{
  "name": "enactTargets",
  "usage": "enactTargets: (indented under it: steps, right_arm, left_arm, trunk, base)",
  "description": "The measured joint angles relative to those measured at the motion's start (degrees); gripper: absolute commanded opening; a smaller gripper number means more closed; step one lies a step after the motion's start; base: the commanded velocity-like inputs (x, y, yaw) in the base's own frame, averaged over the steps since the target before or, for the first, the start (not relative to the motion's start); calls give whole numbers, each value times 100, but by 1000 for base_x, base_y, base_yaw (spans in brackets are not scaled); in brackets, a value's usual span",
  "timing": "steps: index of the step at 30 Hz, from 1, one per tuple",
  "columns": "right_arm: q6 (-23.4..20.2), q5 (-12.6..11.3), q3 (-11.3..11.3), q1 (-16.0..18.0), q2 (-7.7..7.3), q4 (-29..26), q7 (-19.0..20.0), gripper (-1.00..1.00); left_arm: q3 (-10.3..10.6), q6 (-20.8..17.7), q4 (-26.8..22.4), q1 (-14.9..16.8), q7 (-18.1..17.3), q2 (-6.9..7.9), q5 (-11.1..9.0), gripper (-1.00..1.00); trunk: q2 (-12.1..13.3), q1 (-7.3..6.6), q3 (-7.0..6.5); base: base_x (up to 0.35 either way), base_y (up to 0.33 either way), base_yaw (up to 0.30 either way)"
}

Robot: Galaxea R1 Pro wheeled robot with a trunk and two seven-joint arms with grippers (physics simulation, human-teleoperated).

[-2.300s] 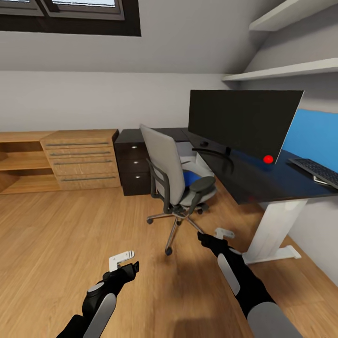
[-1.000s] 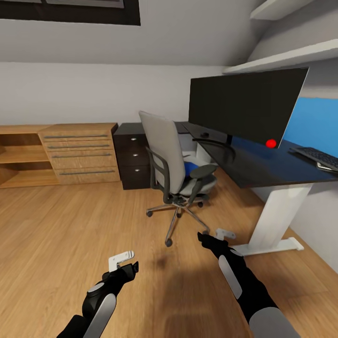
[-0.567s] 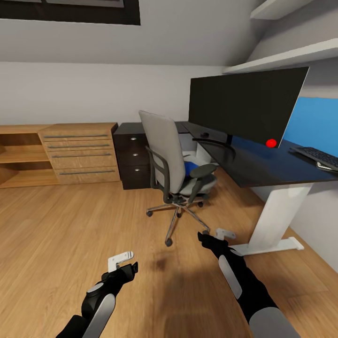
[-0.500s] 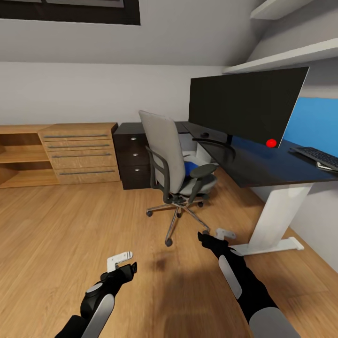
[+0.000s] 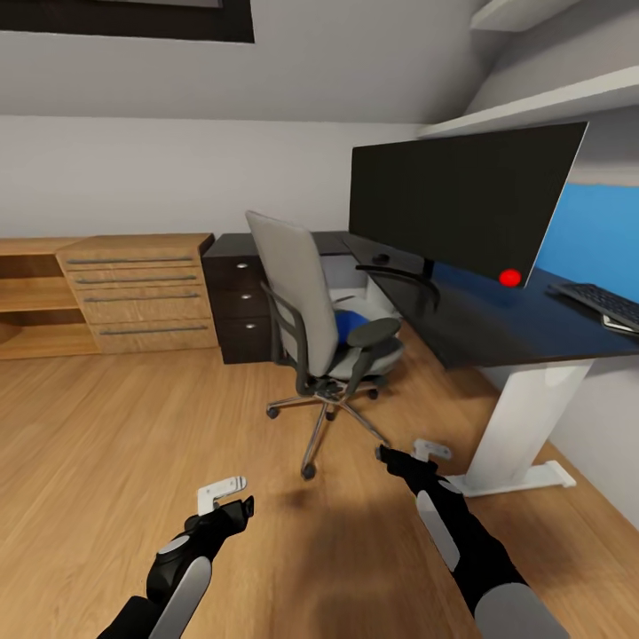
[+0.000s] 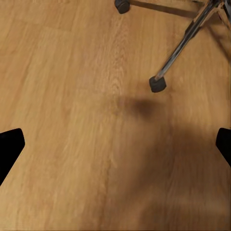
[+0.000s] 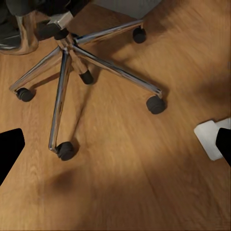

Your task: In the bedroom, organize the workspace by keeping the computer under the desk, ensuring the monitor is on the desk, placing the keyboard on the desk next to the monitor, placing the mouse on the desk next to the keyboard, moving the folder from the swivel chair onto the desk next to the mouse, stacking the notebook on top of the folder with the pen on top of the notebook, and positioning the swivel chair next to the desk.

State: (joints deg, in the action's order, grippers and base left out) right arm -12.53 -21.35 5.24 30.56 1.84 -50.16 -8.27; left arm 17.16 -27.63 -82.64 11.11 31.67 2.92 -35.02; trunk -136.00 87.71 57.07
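Note:
The grey swivel chair [image 5: 315,306] stands on the wood floor with its back toward me, just left of the black desk [image 5: 497,333]. A bright blue folder [image 5: 351,327] lies on its seat, partly hidden by the backrest and armrest. The wide black monitor [image 5: 461,200] stands on the desk, and the keyboard [image 5: 608,303] lies at the desk's far right. A tiny dark mouse [image 5: 382,258] sits by the monitor's foot. My left gripper [image 5: 222,491] and right gripper [image 5: 424,450] hover open and empty over the floor, short of the chair. Its chrome base [image 7: 72,53] fills part of the right wrist view.
A light-wood drawer chest [image 5: 138,293] and open shelf [image 5: 35,302] line the back wall. The black drawer unit [image 5: 235,302] sits behind the chair. The white desk leg [image 5: 524,426] stands close to my right arm. A blue wall panel [image 5: 595,240] backs the desk.
The head view has shifted, so chair and desk sit slightly further left and closer. My left arm has moved a little left in the picture. Both grippers stay open.

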Motion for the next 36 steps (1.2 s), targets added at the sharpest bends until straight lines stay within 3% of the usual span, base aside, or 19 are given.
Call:
enactTargets:
  steps: [1,7,11,18,23,36]
  right_arm:
    - [227,38,5,4,-3,230,-4,100]
    - [547,321,32,9,5,459,2,100]
    - [978,728,46,9,22,475,-7,100]
    - [1246,1173,42,8,42,480,-18,100]
    - [1385,1286,39,8,47,497,-21,100]
    - [1635,1316,38,2,48,521,-24,100]
  left_arm:
    - [4,0,-1,0,0,1,2,100]
    - [2,-8,1,0,1,8,4,100]
    - [1,-6,1,0,1,9,1,100]
    - [1,-2,2,0,1,10,0,100]
    - [6,-2,0,0,1,10,4,100]
    - [1,-3,0,0,1,10,-3,100]
  trunk:
    - [0,0,0]
    - [0,2,0]
    - [0,2,0]
    - [0,1,0]
    - [0,-1,0]
    - [0,2,0]
  base:
    - [228,-196,0]
    - [82,-72,0]
    - [9,-8,0]
    - [27,-2,0]
    - [219,0,0]
    - [166,0,0]
